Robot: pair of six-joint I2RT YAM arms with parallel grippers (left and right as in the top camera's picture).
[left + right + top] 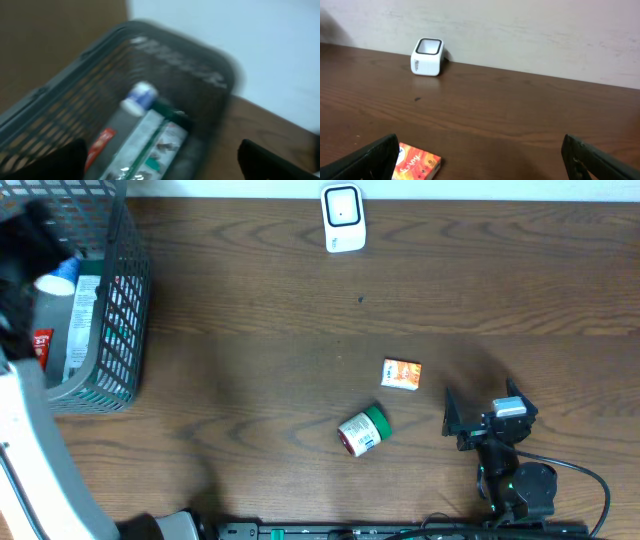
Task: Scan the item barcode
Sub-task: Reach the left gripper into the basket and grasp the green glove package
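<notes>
**Student:** Overhead view: where do the items lie?

**Tutor:** On the brown table (pixel 250 300). The orange box (pixel 402 374) lies flat, a little toward 3 o'clock from the centre. The jar (pixel 362 431), green-lidded and on its side, lies near the box at its 7 o'clock, not touching it. The white scanner (pixel 342 218) stands at the table's 12 o'clock edge, well apart from both.

**Student:** And the right arm?

**Tutor:** The right gripper (pixel 480 137) is at 3 o'clock of the jar and 4 o'clock of the box, touching neither. In its wrist view the two fingers stand at the lower corners, jaws spread wide with nothing between them. There the box shows at 7 o'clock and the scanner at 11 o'clock, against the pale wall (pixel 520 30).

**Student:** The left arm?

**Tutor:** The left gripper (pixel 161 145) hangs over the grey mesh basket (pixel 125 330) at the table's 10 o'clock corner. Its wrist view is blurred, yet the fingers show far apart, gripping nothing. Below them, inside the basket, lie a tube (pixel 137 97) with a blue-and-white cap and, just beside it at 4 o'clock, a flat packet (pixel 145 150).
</notes>
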